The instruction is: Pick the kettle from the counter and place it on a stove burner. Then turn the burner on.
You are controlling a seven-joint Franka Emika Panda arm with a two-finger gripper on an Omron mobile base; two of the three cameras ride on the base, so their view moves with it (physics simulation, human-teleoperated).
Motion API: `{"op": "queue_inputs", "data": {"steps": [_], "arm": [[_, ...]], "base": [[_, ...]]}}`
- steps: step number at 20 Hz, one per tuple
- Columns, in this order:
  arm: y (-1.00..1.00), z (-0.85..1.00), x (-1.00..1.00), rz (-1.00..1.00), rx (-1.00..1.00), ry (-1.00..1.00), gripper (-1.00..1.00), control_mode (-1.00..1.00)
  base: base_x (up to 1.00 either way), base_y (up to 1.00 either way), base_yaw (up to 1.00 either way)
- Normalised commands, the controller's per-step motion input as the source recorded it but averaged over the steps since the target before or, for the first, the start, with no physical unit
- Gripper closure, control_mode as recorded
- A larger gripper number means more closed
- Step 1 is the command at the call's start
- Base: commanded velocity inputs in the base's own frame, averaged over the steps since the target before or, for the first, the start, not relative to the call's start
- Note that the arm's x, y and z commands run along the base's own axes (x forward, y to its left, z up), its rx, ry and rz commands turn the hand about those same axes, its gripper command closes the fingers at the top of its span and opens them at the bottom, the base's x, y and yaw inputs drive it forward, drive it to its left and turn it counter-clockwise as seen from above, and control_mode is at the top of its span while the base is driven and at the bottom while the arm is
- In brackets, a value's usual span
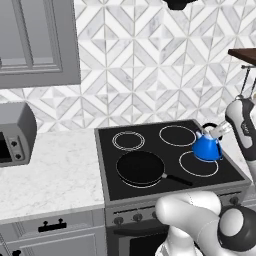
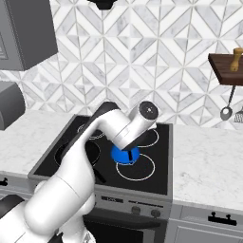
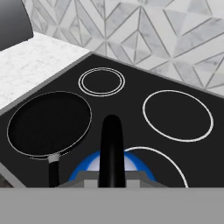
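The small blue kettle (image 1: 206,148) is over the back edge of the front right stove burner (image 1: 198,164) on the black cooktop. I cannot tell whether it touches the glass. My gripper (image 1: 216,132) comes in from the right and is shut on the kettle's black arched handle. In the hand view the handle (image 3: 111,148) rises between my gripper's tips (image 3: 111,180), with the blue body (image 3: 87,168) just below and the burner ring (image 3: 155,168) to its right. From the right base view my arm hides most of the kettle (image 2: 125,155). The white counter (image 1: 50,170) lies left of the stove.
A black frying pan (image 1: 140,168) sits on the front left burner, its handle pointing toward the stove's front. Behind are a large ring (image 1: 177,135) and a smaller double ring (image 1: 128,140). Knobs (image 1: 118,219) line the stove front. A grey appliance (image 1: 15,132) stands far left.
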Motion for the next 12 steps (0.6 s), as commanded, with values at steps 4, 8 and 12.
{"op": "queue_inputs", "data": {"steps": [4, 8, 12], "arm": [[-0.04, -0.32, 0.00, 0.00, 0.00, 0.01, 1.00, -1.00], [-0.12, -0.24, 0.00, 0.00, 0.00, 0.00, 1.00, -1.00], [-0.09, -0.27, 0.06, 0.00, 0.00, 0.00, 1.00, -1.00]], "base": [[0.00, 0.00, 0.00], [0.00, 0.00, 0.00], [0.00, 0.00, 0.00]]}}
